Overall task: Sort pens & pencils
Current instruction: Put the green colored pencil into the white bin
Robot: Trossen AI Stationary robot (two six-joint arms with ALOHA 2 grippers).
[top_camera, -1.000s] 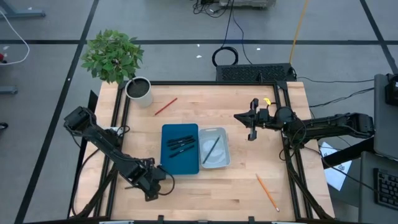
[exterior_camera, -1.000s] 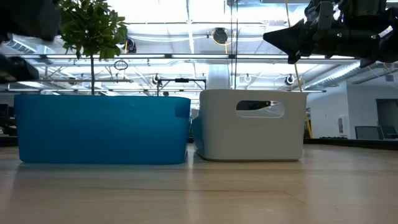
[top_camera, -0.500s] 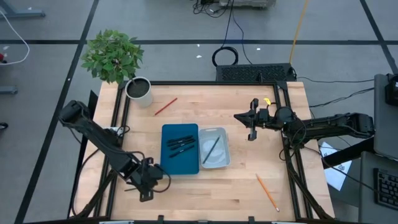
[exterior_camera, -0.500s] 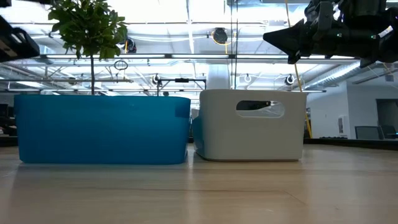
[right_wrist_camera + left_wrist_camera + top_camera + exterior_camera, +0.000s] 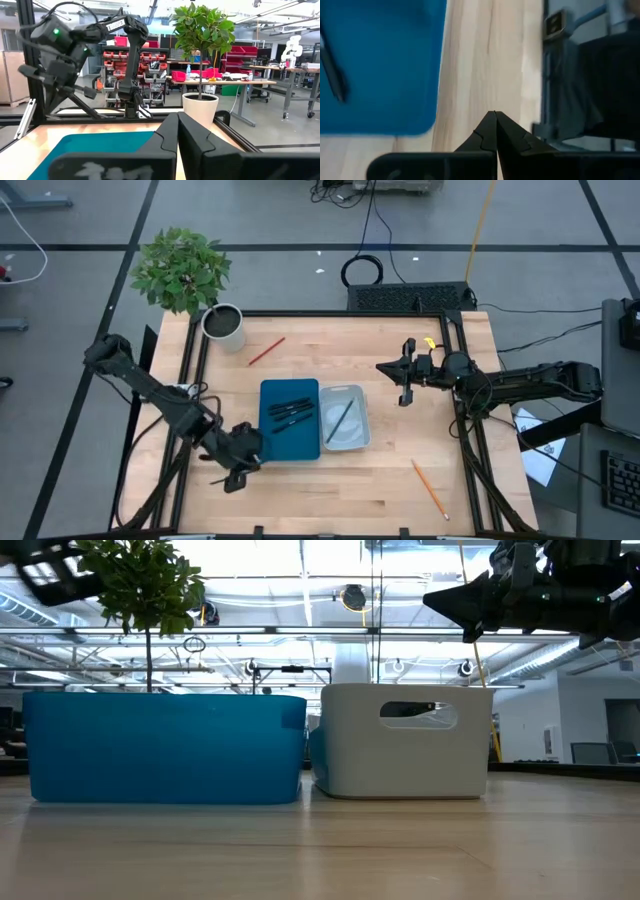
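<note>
i see my left gripper pinched shut on a thin dark pen, raised over bare wood just off the near left corner of the blue tray. the other pens lie in that tray, just ahead of its fingers. one pencil lies in the white tray beside it; others lie loose on the table. my right gripper hangs shut, empty, just beyond the white tray.

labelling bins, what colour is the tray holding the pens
Blue tray; clearest in the high view.
</note>
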